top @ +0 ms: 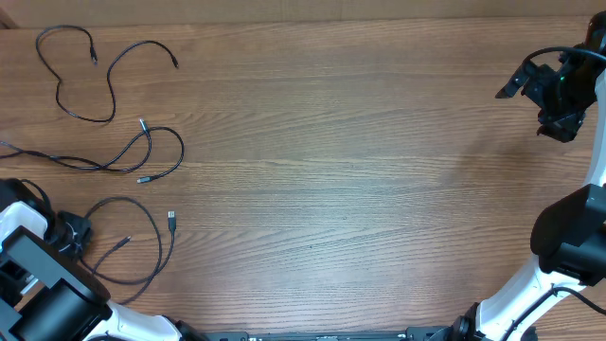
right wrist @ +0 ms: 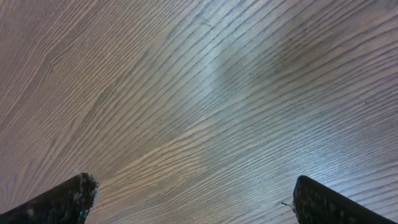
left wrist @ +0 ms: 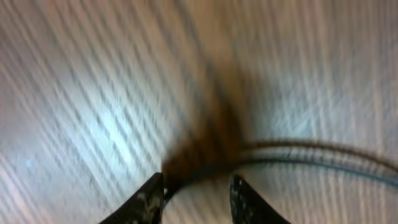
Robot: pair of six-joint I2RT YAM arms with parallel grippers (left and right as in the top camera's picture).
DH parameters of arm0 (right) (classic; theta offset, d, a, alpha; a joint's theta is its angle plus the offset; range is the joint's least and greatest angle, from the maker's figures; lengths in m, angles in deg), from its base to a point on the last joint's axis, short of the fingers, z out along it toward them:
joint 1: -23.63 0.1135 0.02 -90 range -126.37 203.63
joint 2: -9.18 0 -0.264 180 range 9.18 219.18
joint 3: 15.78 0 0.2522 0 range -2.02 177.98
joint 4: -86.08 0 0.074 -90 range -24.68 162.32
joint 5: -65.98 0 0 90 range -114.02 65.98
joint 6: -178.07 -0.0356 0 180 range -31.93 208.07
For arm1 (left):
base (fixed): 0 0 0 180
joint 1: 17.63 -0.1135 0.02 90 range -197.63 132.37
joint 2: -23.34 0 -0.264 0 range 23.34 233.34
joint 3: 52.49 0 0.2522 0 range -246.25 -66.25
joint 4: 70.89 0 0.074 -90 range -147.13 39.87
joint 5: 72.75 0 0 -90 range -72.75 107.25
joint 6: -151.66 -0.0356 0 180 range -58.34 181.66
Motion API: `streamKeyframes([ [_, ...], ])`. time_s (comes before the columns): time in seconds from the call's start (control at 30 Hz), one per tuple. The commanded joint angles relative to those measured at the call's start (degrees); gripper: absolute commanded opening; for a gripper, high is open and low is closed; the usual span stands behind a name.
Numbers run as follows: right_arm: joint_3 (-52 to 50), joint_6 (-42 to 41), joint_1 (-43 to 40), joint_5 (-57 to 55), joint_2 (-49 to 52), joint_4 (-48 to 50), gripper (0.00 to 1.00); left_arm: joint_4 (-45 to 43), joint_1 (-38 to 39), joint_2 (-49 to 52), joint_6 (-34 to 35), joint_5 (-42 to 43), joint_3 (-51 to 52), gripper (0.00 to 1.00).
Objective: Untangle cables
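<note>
Three thin black cables lie apart at the table's left in the overhead view: one at the far left corner, one below it, and a looped one nearest the front. My left gripper sits low at that loop's left side. The blurred left wrist view shows its fingers apart, with a black cable running from beside the left finger off to the right. My right gripper is at the far right, open and empty over bare wood.
The wooden table spreads between the arms. The left arm's white and black base fills the front left corner. The right arm's base stands at the front right.
</note>
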Motion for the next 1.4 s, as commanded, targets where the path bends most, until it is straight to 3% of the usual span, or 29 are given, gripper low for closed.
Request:
streamKeyframes([
  [0.0, 0.94, -0.20, -0.17, 0.07, -1.42, 0.11, 1.00, -1.60, -0.11, 6.16, -0.44, -2.10, 3.76, 0.38],
  [0.07, 0.94, -0.20, -0.17, 0.07, -1.42, 0.11, 1.00, -1.90, -0.11, 6.16, -0.44, -2.08, 3.76, 0.45],
  [0.13, 0.94, -0.20, -0.17, 0.07, -1.42, 0.11, 1.00, -2.23, -0.11, 6.16, -0.44, -2.08, 3.76, 0.46],
  [0.23, 0.94, -0.20, -0.17, 0.07, -1.42, 0.11, 1.00, -2.08, -0.11, 6.34, -0.48, -2.12, 3.85, 0.32],
  [0.33, 0.94, -0.20, -0.17, 0.07, -1.42, 0.11, 1.00, -2.86, -0.11, 6.38, -0.46, -2.14, 5.14, 0.33],
  [0.47, 0.94, -0.20, -0.17, 0.07, -1.42, 0.11, 1.00, -5.03, -0.37, 6.38, -0.46, -5.20, 6.05, 0.04],
  [0.63, 0.94, -0.20, -0.17, 0.07, -1.42, 0.11, 1.00, -6.97, -2.51, 6.38, -0.55, -5.40, 5.68, 0.04],
  [0.73, 0.94, -0.20, -0.17, 0.07, -1.42, 0.11, 1.00, -7.61, -3.89, 6.38, -4.17, -5.62, 4.26, 0.04],
  [0.8, 0.94, -0.20, -0.17, 0.07, -1.42, 0.11, 1.00, -7.13, -5.49, 6.38, -7.15, -6.21, 1.42, 0.04],
  [1.37, 0.94, -0.20, -0.17, 0.07, -1.42, 0.11, 1.00, 4.02, -11.32, 6.36, -9.79, -9.57, -27.34, 0.04],
])
